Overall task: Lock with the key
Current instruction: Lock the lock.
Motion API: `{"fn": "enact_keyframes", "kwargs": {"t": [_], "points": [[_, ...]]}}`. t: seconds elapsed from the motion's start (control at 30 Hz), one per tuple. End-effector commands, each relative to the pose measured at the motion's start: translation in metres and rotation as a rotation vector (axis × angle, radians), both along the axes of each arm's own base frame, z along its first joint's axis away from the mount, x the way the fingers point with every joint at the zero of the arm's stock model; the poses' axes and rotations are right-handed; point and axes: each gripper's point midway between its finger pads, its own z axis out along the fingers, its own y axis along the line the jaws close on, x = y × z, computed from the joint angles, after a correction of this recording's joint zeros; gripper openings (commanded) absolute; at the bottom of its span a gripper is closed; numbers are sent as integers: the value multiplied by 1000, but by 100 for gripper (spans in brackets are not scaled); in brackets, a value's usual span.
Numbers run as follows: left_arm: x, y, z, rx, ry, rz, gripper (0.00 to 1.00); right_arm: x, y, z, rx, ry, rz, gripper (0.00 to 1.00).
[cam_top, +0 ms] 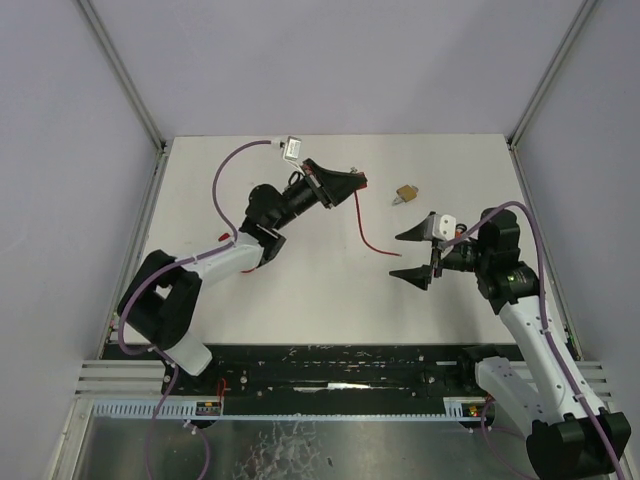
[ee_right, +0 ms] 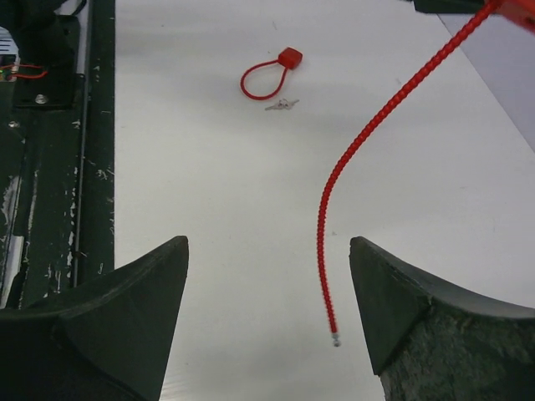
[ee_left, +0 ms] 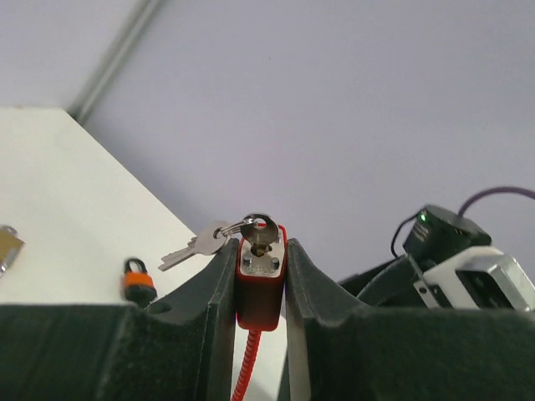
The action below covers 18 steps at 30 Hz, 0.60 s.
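White tabletop and grey walls surround your two arms. Your left gripper (ee_left: pixel 261 255) is pinched firmly on the red lock body (ee_left: pixel 261 294), with a key (ee_left: pixel 257 227) seated in its end and a spare key (ee_left: pixel 194 246) dangling beside it. The lock's red cable (ee_right: pixel 359 150) hangs in the air above the table. Its free tip lies between the widely spread fingers of your right gripper (ee_right: pixel 267 259), which holds nothing. The tip looks clear of both fingers, though the angle makes that hard to judge.

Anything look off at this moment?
Yes: the red cable of the lock clamped in the left gripper trails loose. Its free end is not plugged into the lock body, though a key sits in it.
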Motion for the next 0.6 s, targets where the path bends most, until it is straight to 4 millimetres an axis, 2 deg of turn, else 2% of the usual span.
{"fn": "enact_keyframes", "kwargs": {"t": [0.0, 0.07, 0.13, 0.2, 0.27, 0.4, 0.5, 0.57], "points": [[17, 12, 43, -89, -110, 232, 0, 15, -5, 3, -11, 4, -75, 83], [14, 11, 47, -118, -144, 251, 0, 11, -2, 6, 57, 54, -64, 83], [10, 17, 54, -172, -179, 297, 0, 9, 0, 7, 173, 182, -72, 83], [5, 25, 62, -233, -218, 358, 0, 22, -6, 20, 335, 270, -170, 86], [-2, 32, 70, -289, -263, 408, 0, 38, -21, 34, 483, 336, -292, 90], [-6, 35, 81, -354, -297, 477, 0, 67, -43, 35, 649, 518, -514, 98], [-6, 25, 83, -357, -320, 507, 0, 73, -48, 37, 742, 633, -527, 100], [-2, 17, 79, -347, -314, 538, 0, 84, -54, 32, 813, 742, -575, 100]]}}
